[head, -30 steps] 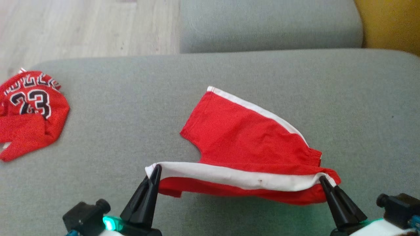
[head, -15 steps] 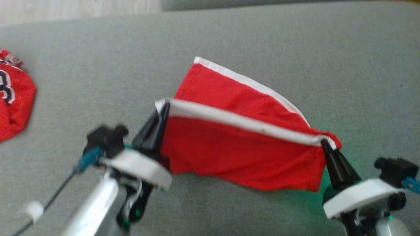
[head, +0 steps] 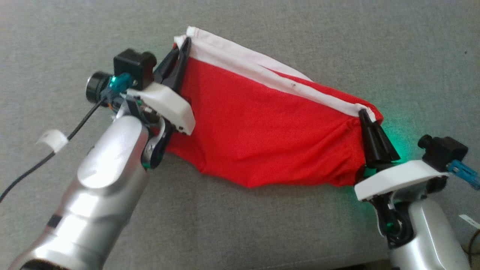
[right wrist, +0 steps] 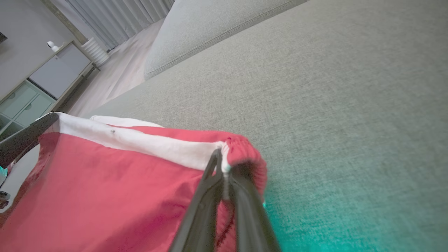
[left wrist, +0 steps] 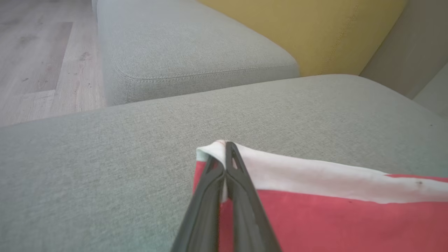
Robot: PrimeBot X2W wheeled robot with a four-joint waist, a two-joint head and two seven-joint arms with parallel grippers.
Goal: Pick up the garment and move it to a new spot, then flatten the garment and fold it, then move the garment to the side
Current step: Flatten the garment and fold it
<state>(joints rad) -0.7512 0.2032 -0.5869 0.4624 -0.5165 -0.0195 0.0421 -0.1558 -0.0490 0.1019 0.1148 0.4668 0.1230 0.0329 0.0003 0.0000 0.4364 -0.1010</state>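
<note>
Hanging low over the sofa (head: pixel 262 225), the shorts (head: pixel 262 127) run lengthwise from the left gripper (head: pixel 183 45) to the right gripper (head: pixel 363 114). Each pair of jaws is pinched tight on the white-striped edge, which sits just over the far striped edge, so letting go looks next.

Left fingers (left wrist: pixel 241 199) pinching white-banded corner of red garment (left wrist: pixel 332 220); grey cushion (left wrist: pixel 87 168) beneath, yellow backrest (left wrist: pixel 315 31) behind.
</note>
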